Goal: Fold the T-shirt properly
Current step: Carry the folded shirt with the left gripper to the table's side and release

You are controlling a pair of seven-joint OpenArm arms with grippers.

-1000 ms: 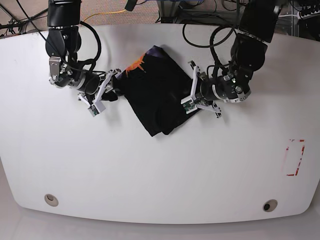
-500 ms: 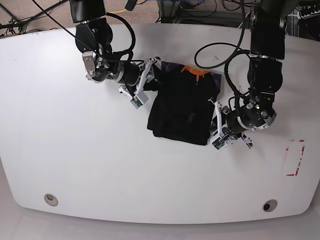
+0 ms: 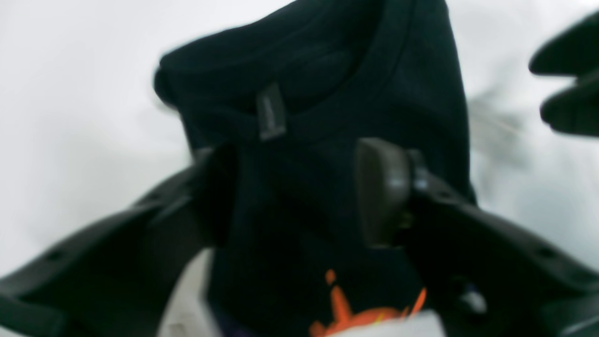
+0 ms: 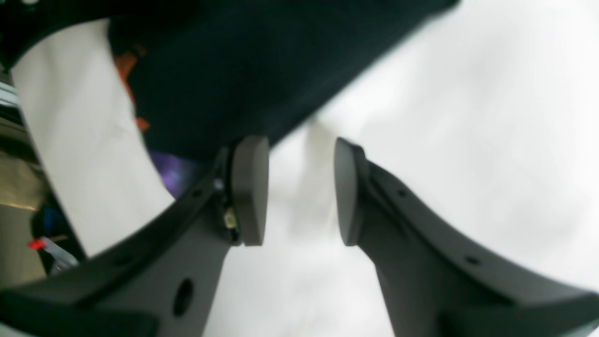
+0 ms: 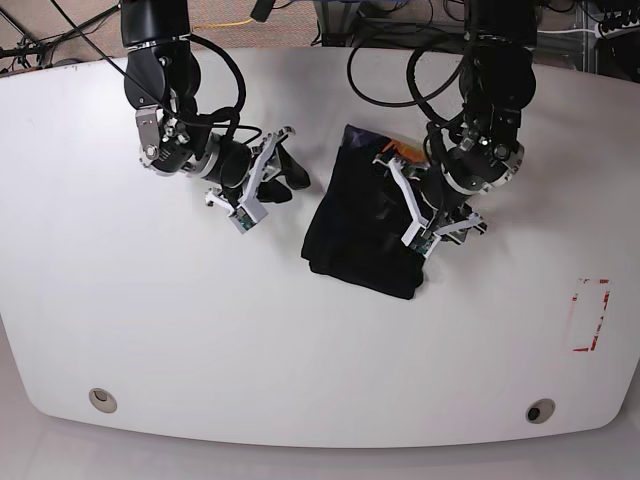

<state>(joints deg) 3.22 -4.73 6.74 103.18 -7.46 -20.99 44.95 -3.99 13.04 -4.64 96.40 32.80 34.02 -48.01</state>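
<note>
T-shirt [image 5: 365, 225] on the table below wide left claw [image 5: 418, 205] pads; right claw [image 5: 268, 180] parted, empty, beside it

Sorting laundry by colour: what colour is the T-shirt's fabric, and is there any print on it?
Black T-shirt, with an orange print at one edge; clearest in the left wrist view.

The T-shirt [image 5: 360, 225] is black, with an orange print and a purple patch at one edge. The tabletop [image 5: 200, 330] is white. The fingers [image 4: 250, 196] are dark grey.
</note>
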